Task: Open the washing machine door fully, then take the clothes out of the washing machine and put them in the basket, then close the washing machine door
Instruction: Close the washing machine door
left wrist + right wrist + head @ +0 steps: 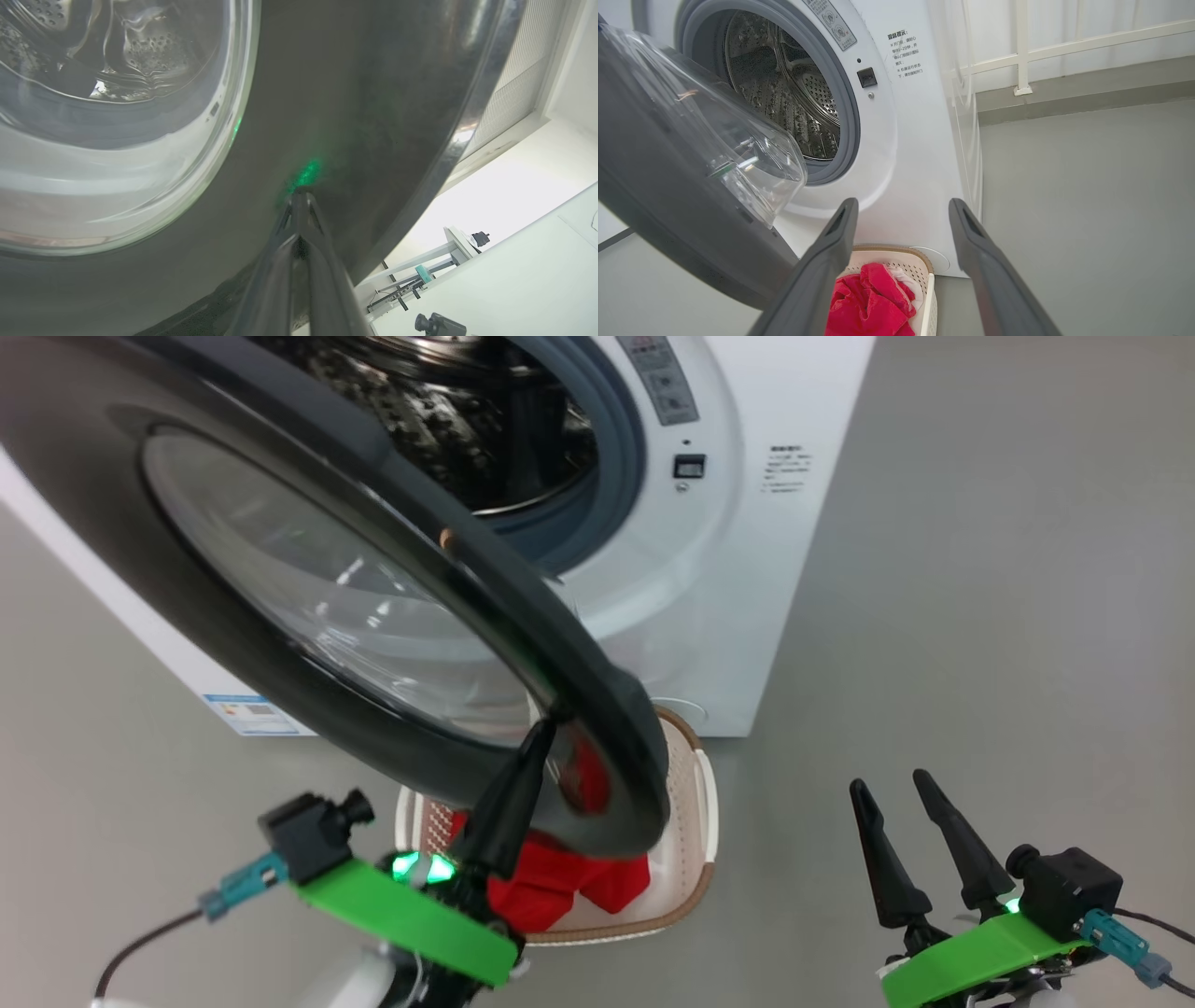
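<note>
The left end effector point(549, 723) is pinched shut with nothing between its fingers, its tips touching the black rim of the washing machine door point(327, 588), which stands partly open before the washing machine point(719, 569). The right end effector point(890, 782) hangs spread wide above the floor point(980, 616), holding nothing. The red clothes point(551, 887) lie in the basket point(689, 803), which sits on the floor at the machine's foot, under the door's lower edge

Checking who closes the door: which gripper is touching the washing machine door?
The left gripper: shut, its tips rest against the black rim of the washing machine door. The right gripper stands open, apart from the door.
</note>
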You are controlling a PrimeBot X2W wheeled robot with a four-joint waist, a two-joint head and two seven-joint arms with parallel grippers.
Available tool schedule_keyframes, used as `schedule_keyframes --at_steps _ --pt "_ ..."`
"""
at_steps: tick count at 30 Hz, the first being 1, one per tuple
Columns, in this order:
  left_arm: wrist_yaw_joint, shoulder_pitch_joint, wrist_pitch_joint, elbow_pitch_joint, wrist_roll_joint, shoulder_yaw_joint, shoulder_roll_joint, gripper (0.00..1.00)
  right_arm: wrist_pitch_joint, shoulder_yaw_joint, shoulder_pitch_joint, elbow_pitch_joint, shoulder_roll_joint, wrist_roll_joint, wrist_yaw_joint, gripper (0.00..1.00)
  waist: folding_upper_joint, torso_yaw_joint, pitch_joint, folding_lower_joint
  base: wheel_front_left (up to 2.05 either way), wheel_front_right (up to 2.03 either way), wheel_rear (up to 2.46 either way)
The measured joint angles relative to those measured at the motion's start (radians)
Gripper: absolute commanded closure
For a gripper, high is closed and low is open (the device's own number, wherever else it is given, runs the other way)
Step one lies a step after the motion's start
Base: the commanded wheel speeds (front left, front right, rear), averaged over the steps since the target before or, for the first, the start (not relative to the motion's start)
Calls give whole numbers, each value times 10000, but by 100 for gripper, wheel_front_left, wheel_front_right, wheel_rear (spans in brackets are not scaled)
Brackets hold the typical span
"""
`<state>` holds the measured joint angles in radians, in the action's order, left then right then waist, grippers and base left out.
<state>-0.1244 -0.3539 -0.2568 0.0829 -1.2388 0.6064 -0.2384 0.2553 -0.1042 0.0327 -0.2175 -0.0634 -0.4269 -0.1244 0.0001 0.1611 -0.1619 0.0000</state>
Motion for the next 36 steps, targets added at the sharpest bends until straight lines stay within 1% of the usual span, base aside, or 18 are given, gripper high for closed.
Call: schedule_keyframes --at_steps 2,3,10,19,23,28,31,36 --pt "0 -416 0 385 284 -23 190 100 0 17 47 19 19 0 0 0 0 -166 -112 1 0 0 0" --pt "0 -820 0 704 445 -81 408 100 0 42 185 36 33 -2 0 0 0 -349 -229 1 0 0 0" --pt "-2 -2150 0 1712 1074 -537 957 100 0 203 399 81 71 -36 0 0 0 -1068 -661 1 0 0 0" --pt "-2 -3230 0 2619 1595 -1319 1175 100 0 209 751 98 104 -73 0 0 0 -2070 -1112 0 0 0 0" --pt "-4 -3304 0 2771 1664 -1513 1187 100 0 213 751 98 109 -146 0 0 0 -2419 -1235 0 0 0 0" --pt "-6 -3206 0 2811 1745 -1643 1183 100 0 255 744 98 111 -146 0 0 0 -2547 -1233 0 0 0 0" --pt "-6 -3015 0 2817 1837 -1651 1183 100 0 251 730 88 113 -142 0 0 0 -2457 -1132 1 0 0 0" --pt "-6 -2214 0 2838 1987 -1889 1193 100 0 244 713 73 119 -107 0 0 0 -2241 -862 1 0 0 0"
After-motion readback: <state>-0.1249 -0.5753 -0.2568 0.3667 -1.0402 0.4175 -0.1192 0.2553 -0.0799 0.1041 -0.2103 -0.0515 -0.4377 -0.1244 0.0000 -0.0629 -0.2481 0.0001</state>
